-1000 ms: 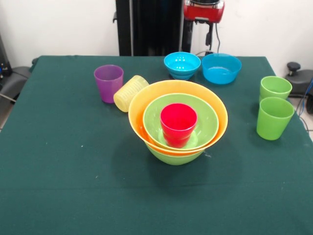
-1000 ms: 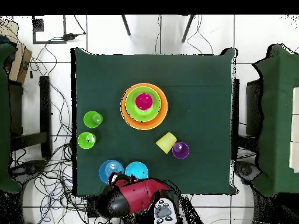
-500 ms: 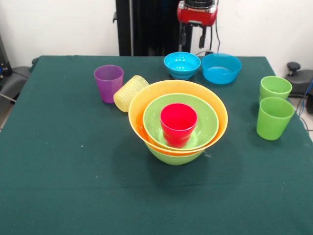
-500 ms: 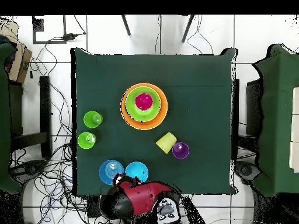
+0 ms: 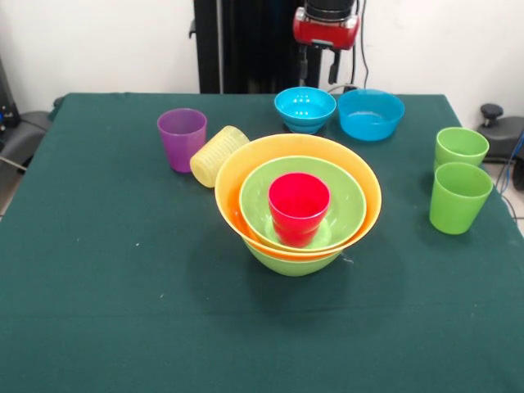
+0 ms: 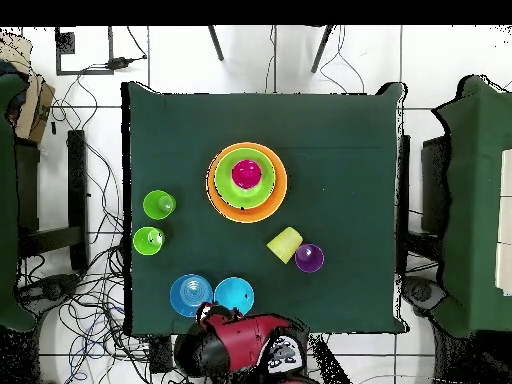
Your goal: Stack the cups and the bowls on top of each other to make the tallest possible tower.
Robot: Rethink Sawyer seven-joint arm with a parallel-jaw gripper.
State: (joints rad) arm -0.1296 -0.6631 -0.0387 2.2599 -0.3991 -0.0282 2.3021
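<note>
From the table's (image 5: 98, 327) left: purple cup (image 5: 182, 138), tipped yellow cup (image 5: 217, 155), mid-table tower (image 5: 298, 205) with red cup (image 5: 299, 206) inside, blue bowls (image 5: 305, 109) along the far edge, green cups (image 5: 458, 196) by the right edge. My pincer (image 5: 318, 67) stands open.

table (image 5: 98, 311), green cloth | on it: tower (image 5: 298, 205), cups (image 5: 182, 137), bowls (image 5: 370, 114)

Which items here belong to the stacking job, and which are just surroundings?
Job items:
- tower: green bowl, orange bowl, green bowl, red cup
- purple cup
- yellow cup, on its side
- two green cups
- two blue bowls

Surroundings:
- table
- floor cables
- robot arm, drawn back
</note>
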